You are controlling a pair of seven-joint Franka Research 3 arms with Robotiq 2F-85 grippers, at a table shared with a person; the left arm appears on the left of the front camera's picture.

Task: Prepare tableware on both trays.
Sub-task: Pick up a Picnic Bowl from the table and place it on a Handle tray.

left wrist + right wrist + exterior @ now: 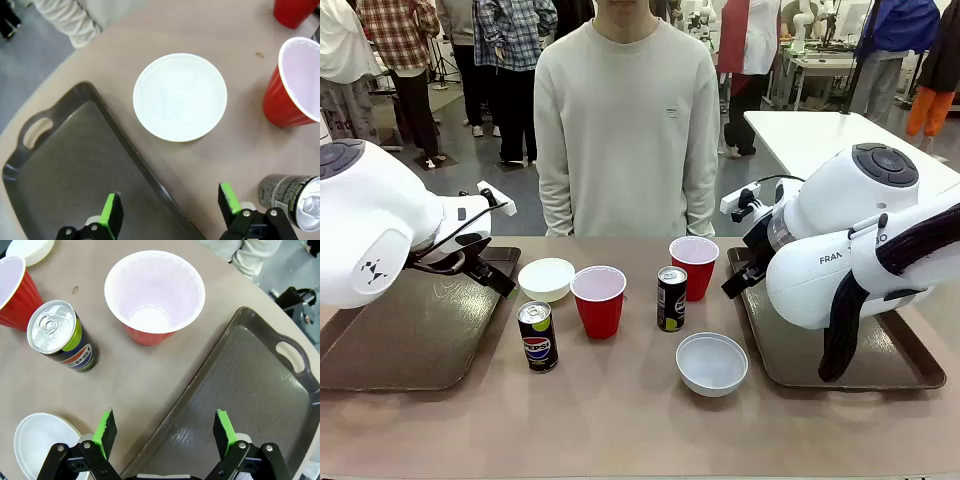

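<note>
Loading not begun: left tray (400, 340), right tray (780, 352) bare; tableware (599, 300) on table (620, 425) between. Spread left hand (169, 202) faces left bowl (180, 97); spread right hand (165, 432) faces far cup (155, 295). Next: close in, pinch rim.

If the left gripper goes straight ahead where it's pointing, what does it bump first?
Probably the white bowl, which sits straight ahead of the open left gripper. Depth is unclear, so it might touch the table just short of the bowl instead.
</note>
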